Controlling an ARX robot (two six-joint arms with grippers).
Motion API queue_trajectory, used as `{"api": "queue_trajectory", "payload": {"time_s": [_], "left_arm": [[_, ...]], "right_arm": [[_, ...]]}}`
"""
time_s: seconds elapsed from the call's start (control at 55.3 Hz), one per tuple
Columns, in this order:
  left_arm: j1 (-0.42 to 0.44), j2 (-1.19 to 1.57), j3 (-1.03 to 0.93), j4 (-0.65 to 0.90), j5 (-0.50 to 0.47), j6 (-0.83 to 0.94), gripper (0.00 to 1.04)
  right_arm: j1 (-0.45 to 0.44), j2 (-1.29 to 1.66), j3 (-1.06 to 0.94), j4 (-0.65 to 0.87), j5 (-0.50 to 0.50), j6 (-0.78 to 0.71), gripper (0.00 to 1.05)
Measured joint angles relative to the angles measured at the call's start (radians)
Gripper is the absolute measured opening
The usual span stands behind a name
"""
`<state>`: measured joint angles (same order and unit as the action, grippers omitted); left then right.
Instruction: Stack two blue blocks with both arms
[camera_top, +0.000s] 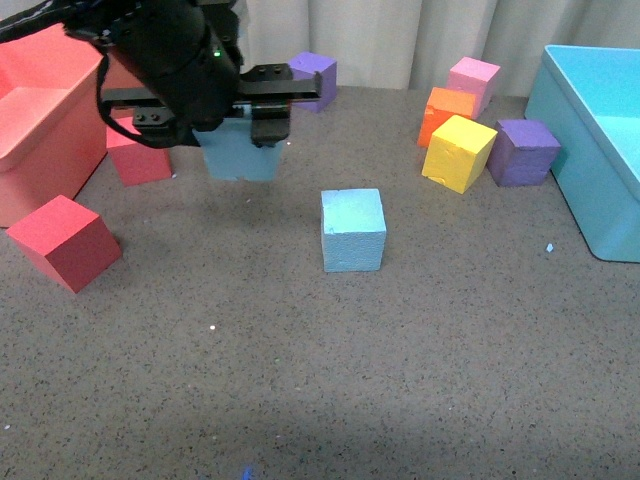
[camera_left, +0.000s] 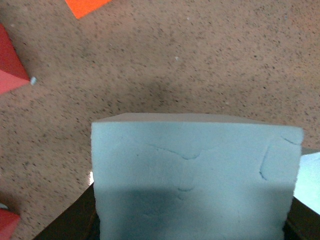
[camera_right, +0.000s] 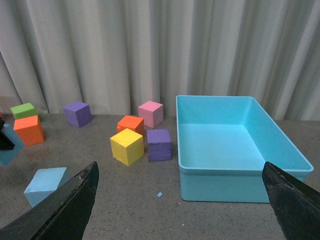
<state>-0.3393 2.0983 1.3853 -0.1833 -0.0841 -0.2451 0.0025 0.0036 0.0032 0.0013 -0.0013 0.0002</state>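
The turquoise bin (camera_top: 585, 190) stands on the speckled table (camera_top: 300, 390), well to the right of the resting blue block (camera_top: 352, 230). Its smooth plastic floor shows bare in the right wrist view. A coral-red bin (camera_top: 40, 130) sits far to that block's left, with its inside only partly seen.

The left arm (camera_top: 170, 50) reaches in behind and to the left of the resting block. The left fingers (camera_top: 270, 118) are clamped on the held blue block (camera_top: 238, 160), which hangs clear of the table over its own shadow. Up close, this cube's matte foam face shows faint creases and dents.

The right fingers (camera_right: 65, 210) are spread wide with nothing between them, and the resting block lies near one of them. A yellow cube (camera_top: 458, 152) and a purple cube (camera_top: 523, 152) sit side by side between the resting block and the turquoise bin.
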Motion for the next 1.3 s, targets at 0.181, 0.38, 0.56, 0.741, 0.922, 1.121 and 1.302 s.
{"api": "queue_trajectory", "payload": {"time_s": [0.181, 0.38, 0.56, 0.741, 0.922, 1.121, 1.302], "left_arm": [[-0.095, 0.014, 0.085, -0.099, -0.072, -0.134, 0.53], [-0.146, 0.064, 0.148, -0.165, -0.104, -0.204, 0.53], [-0.171, 0.095, 0.173, -0.212, -0.105, -0.259, 0.53], [-0.205, 0.106, 0.201, -0.243, -0.110, -0.304, 0.53], [-0.232, 0.126, 0.222, -0.246, -0.126, -0.314, 0.53], [-0.251, 0.141, 0.239, -0.259, -0.138, -0.324, 0.53], [-0.265, 0.162, 0.247, -0.267, -0.148, -0.340, 0.53]], "right_arm": [[0.000, 0.000, 0.000, 0.000, 0.000, 0.000, 0.95], [0.000, 0.000, 0.000, 0.000, 0.000, 0.000, 0.95], [0.000, 0.000, 0.000, 0.000, 0.000, 0.000, 0.95], [0.000, 0.000, 0.000, 0.000, 0.000, 0.000, 0.95], [0.000, 0.000, 0.000, 0.000, 0.000, 0.000, 0.95], [0.000, 0.000, 0.000, 0.000, 0.000, 0.000, 0.95], [0.000, 0.000, 0.000, 0.000, 0.000, 0.000, 0.95]]}}
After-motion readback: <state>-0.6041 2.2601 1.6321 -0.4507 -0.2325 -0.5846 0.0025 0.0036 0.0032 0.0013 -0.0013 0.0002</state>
